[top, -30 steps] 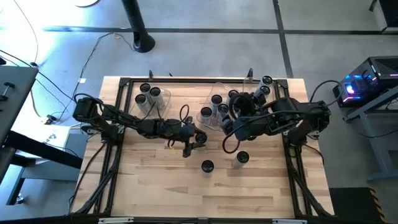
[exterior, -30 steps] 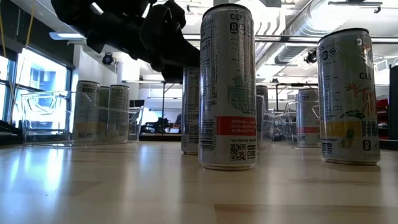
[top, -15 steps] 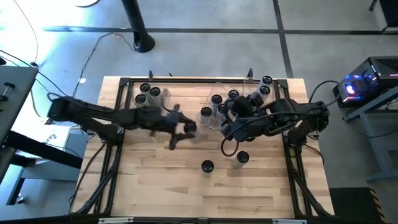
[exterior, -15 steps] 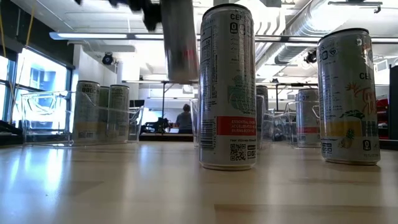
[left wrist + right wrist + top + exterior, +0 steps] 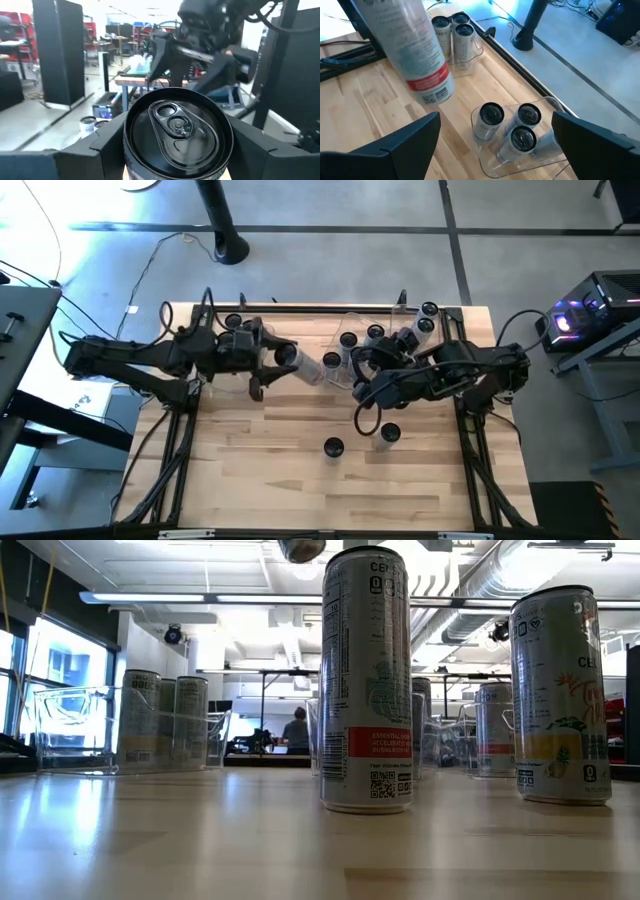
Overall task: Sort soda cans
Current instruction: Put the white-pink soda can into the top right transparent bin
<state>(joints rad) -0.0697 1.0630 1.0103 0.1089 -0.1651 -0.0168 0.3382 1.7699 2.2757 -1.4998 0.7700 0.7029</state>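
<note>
Our left jaws [image 5: 283, 358] gripped a silvery-grey soda can with a dark top [image 5: 300, 364], raised at upper centre. Our right jaws [image 5: 362, 385] stood wide open, empty, right of centre above the wooden table [image 5: 250, 470].

Bare light-wood tabletop [image 5: 260, 480] lies open across the high view's lower left, while two upright silvery, dark-topped soda cans [image 5: 333, 447] block lower centre.

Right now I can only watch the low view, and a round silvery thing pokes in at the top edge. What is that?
Observer: A silvery-grey soda can with a dark round top, gripped in mid-air, tilted, by the left arm's jaws.
Operator: Whereabouts over the table?
Observer: Just beside the clear plastic left bin, on the side nearer the table's middle.
Operator: And the other arm?
Observer: The right arm's jaws are open and empty, hovering by the clear plastic right bin.
</note>
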